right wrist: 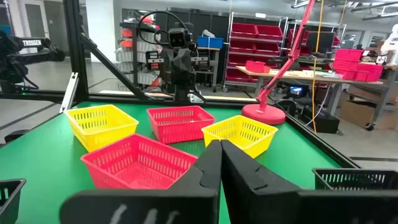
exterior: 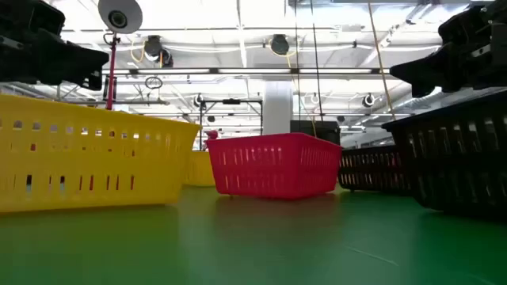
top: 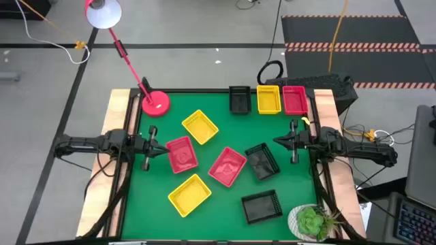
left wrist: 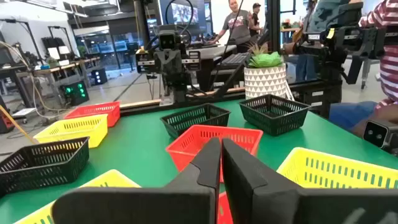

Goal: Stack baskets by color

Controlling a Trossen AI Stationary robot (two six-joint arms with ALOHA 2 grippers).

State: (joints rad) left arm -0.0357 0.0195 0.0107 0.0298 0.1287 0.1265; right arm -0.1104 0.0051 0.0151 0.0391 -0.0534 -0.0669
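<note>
Nine small slotted baskets lie on the green table. A black basket, a yellow one and a red one stand in a row along the far edge. Scattered in the middle are a yellow basket, two red ones, a black one, and nearer the front a yellow one and a black one. My left gripper is shut at the left edge, held level above the table. My right gripper is shut at the right edge, facing it.
A red lamp base stands at the far left corner, its arm leaning away beyond the table. A potted plant sits at the near right corner. Bare green surface lies along the near left side. People show in the room beyond the table.
</note>
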